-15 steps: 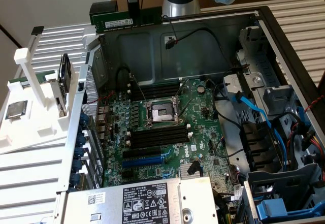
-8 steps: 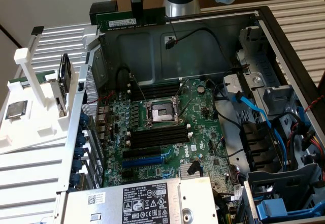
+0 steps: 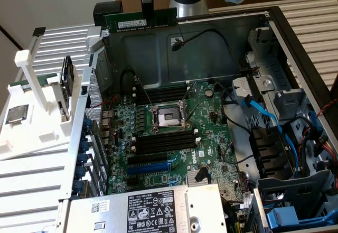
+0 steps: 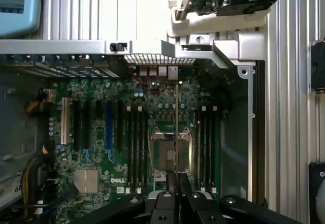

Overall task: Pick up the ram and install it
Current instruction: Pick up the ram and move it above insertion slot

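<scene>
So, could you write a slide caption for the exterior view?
Gripper shut on the ram, holding it level above the motherboard of the open computer case.

A green motherboard [image 3: 211, 132] lies inside the open case [image 3: 211, 48], white rack [image 3: 37, 138] beside it.

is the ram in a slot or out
Out: the gripper holds the ram above the case, clear of the motherboard slots.

Under everything you have a pale, ribbed metal table [image 3: 31, 190] of long parallel slats. Directly on it lies the open grey-and-black steel computer case [image 3: 200, 48], resting on its side with the interior facing up. Just beside the case, on the exterior view's left, a white plastic holder rack [image 3: 37, 132] with upright posts sits on the slats.
</scene>
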